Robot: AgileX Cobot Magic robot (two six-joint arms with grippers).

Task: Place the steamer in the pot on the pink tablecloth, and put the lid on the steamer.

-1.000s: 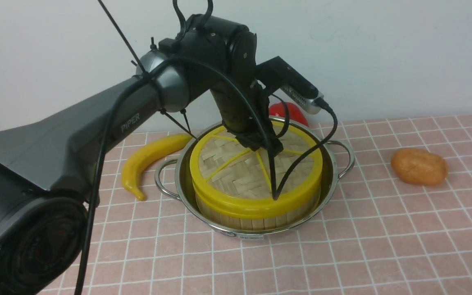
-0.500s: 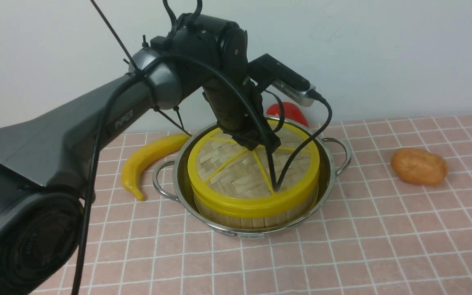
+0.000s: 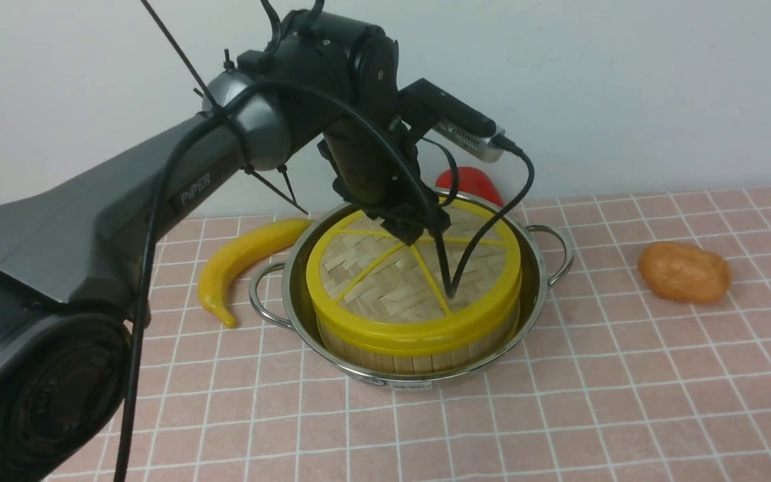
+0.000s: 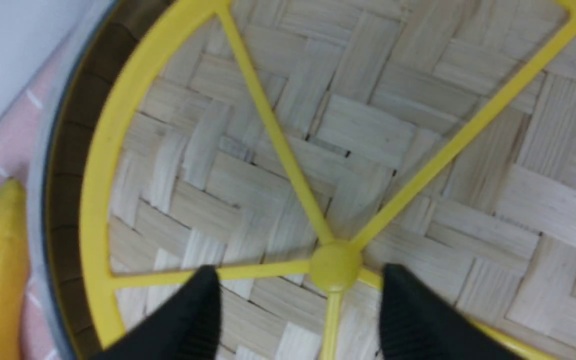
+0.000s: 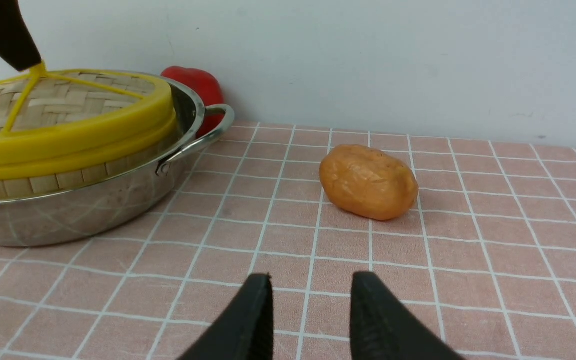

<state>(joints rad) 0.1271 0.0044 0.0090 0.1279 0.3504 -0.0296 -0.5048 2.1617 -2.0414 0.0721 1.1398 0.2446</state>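
Note:
The steel pot (image 3: 289, 294) stands on the pink tablecloth (image 3: 559, 402). The slatted steamer (image 3: 418, 355) sits inside it, and the woven lid (image 3: 385, 281) with yellow spokes lies flat on top. My left gripper (image 3: 417, 234) hovers just above the lid's middle. In the left wrist view the left gripper (image 4: 300, 275) is open, its black fingers (image 4: 202, 300) on either side of the yellow hub (image 4: 335, 264), clear of it. My right gripper (image 5: 313, 285) is open and empty, low over the cloth to the right of the pot (image 5: 67, 220).
A yellow banana (image 3: 244, 258) lies against the pot's left side. A red fruit (image 3: 471, 184) sits behind the pot by the wall. An orange potato-like lump (image 3: 684, 271) lies on the cloth to the right.
My left gripper has opened and let go of the lid's hub. The left arm has risen a little and drifted left. The lid stays on the steamer.

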